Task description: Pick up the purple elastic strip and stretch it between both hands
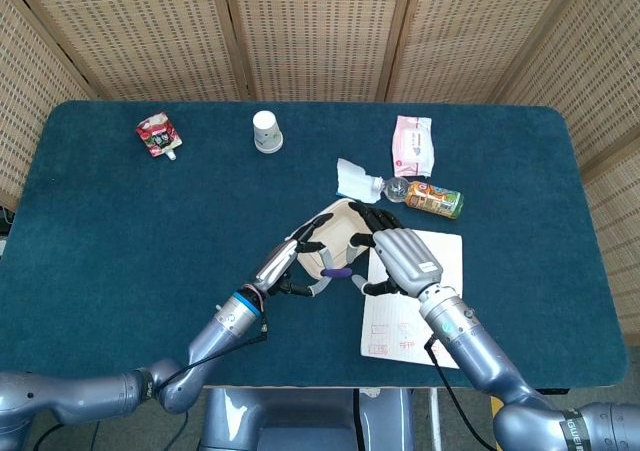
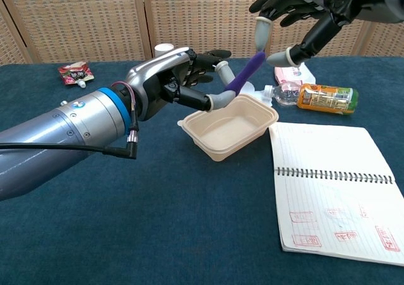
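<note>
The purple elastic strip (image 2: pixel 242 77) slants up to the right above the beige tray (image 2: pixel 230 127); the head view shows only a short bit of the strip (image 1: pixel 337 271). My left hand (image 2: pixel 181 83) pinches its lower end between thumb and a finger. My right hand (image 2: pixel 305 8) hovers at the upper right with fingers spread. One fingertip (image 2: pixel 260 29) is just above the strip's free top end and the thumb tip is just to its right; neither has closed on it. Seen from the head camera, the left hand (image 1: pixel 298 256) and right hand (image 1: pixel 397 258) face each other over the tray (image 1: pixel 340 221).
An open spiral notebook (image 2: pixel 334 190) lies right of the tray. Behind it are an orange-labelled bottle (image 2: pixel 317 98), crumpled tissue (image 1: pixel 352 179) and a pink packet (image 1: pixel 412 144). A white cup (image 1: pixel 267 131) and a red pouch (image 1: pixel 158 135) sit at the far side.
</note>
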Robot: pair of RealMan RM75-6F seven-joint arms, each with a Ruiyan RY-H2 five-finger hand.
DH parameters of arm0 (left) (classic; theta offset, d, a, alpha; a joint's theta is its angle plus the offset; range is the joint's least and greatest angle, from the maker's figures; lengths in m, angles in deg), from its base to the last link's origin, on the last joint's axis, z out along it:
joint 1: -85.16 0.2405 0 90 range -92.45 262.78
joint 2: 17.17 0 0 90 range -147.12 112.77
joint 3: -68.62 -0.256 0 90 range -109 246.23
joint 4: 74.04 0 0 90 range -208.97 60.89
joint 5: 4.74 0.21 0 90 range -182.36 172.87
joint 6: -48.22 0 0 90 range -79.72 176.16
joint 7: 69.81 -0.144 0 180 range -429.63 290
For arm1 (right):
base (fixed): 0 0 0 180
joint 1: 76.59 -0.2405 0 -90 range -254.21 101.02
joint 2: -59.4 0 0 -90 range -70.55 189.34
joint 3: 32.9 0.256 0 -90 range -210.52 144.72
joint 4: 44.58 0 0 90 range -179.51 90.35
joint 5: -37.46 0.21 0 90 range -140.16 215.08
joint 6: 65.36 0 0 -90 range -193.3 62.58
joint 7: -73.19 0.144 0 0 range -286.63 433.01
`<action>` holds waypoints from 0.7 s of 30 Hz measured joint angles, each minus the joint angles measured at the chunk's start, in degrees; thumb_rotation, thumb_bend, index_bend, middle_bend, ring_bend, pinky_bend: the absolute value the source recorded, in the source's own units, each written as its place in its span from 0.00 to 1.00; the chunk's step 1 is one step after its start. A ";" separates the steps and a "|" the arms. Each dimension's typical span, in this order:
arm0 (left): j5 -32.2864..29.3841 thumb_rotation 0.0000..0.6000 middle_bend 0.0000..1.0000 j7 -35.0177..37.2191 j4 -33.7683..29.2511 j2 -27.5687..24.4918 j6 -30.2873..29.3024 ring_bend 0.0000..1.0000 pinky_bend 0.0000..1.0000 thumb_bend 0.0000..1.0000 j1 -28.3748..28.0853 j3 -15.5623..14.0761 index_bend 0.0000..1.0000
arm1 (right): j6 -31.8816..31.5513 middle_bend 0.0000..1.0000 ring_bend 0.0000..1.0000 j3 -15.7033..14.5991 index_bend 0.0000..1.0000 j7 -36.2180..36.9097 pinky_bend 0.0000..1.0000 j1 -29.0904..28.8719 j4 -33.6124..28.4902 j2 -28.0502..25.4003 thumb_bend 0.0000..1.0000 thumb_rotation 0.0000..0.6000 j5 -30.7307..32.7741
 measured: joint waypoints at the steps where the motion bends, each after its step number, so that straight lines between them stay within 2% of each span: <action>1: -0.05 1.00 0.00 0.00 -0.03 0.01 -0.02 0.00 0.00 0.64 0.00 0.01 0.73 | -0.11 0.00 0.00 -0.04 0.53 -0.06 0.00 -0.15 0.08 0.10 0.49 1.00 0.17; 21: -0.96 1.00 0.00 -0.58 -0.23 0.13 0.11 0.00 0.00 0.65 -0.42 0.27 0.73 | -0.98 0.00 0.00 -0.68 0.54 0.46 0.00 -1.96 0.45 1.46 0.50 1.00 1.85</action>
